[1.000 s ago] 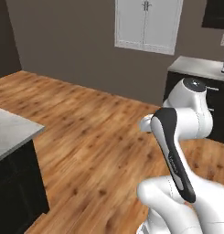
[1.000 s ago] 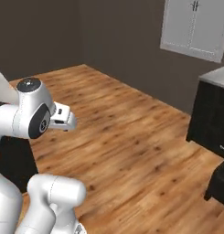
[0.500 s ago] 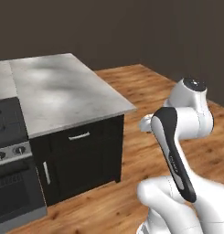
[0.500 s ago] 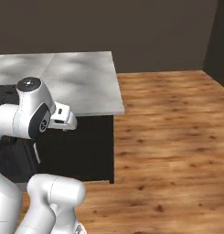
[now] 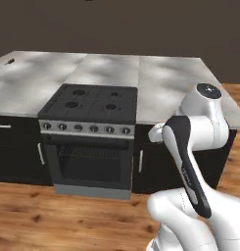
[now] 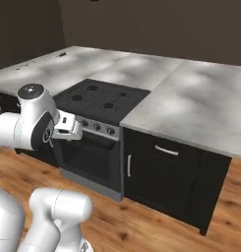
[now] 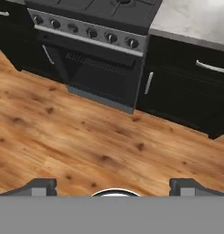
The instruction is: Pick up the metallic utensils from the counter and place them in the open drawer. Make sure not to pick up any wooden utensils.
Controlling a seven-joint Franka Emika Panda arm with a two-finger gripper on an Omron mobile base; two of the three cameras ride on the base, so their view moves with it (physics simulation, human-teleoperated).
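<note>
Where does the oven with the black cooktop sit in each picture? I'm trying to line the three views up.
Left base view: the oven is left of centre, facing the camera.
Right base view: the oven is at centre, seen at an angle.
Hand view: the oven is at the upper left, above the wooden floor.
Shared landmark: the row of knobs.

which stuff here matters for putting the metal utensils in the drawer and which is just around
Job:
counter
small dark item at its far corner, maybe a utensil, too small to tell
end effector, open

Just around:
cooktop
oven
cabinet door
wood floor
</note>
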